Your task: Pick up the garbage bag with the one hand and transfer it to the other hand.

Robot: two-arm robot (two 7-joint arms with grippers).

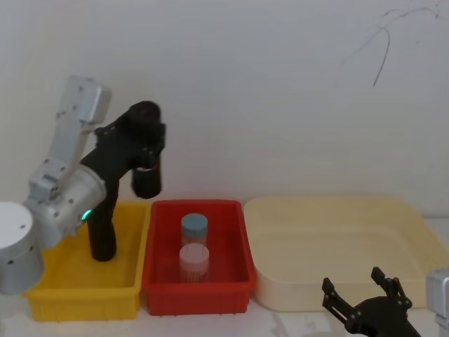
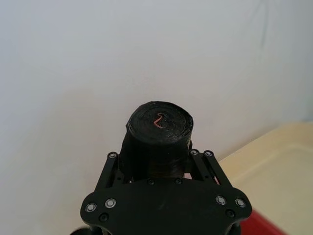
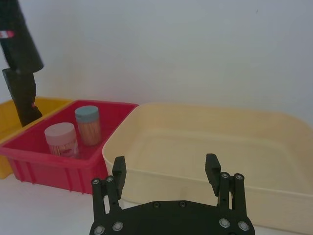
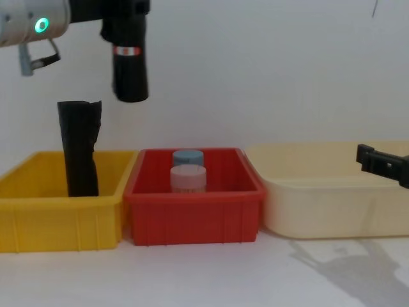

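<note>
A wide cream tray (image 4: 319, 204) takes up the right side of the table. A red bin (image 4: 192, 220) stands just left of it, and a yellow bin (image 4: 57, 220) stands at the far left, the three set side by side in a row. The silver-grey left arm (image 1: 66, 189), with a green ring (image 4: 41, 25) glowing at its joint, rises from the near left and reaches up over the yellow bin. Its left gripper (image 2: 156, 164) is clamped on the garbage bag (image 4: 130, 73), one finger on each side of the roll. The bag hangs roughly upright in the air, well above the bins, over the right end of the yellow bin near its border with the red one. Its red-and-white label band (image 4: 128, 50) sits just below the gripper (the wrist view looks along the roll at its round end face). A second black roll (image 4: 80, 147) stands upright inside the yellow bin, its top crumpled. The right gripper (image 3: 165, 164) sits low at the near right, just in front of the cream tray's near wall, with its fingers spread wide and nothing between them. In the red bin stand two small jars, one behind the other: a blue-lidded jar (image 1: 194, 226) farther back and a pink-lidded jar (image 1: 194, 260) nearer.
</note>
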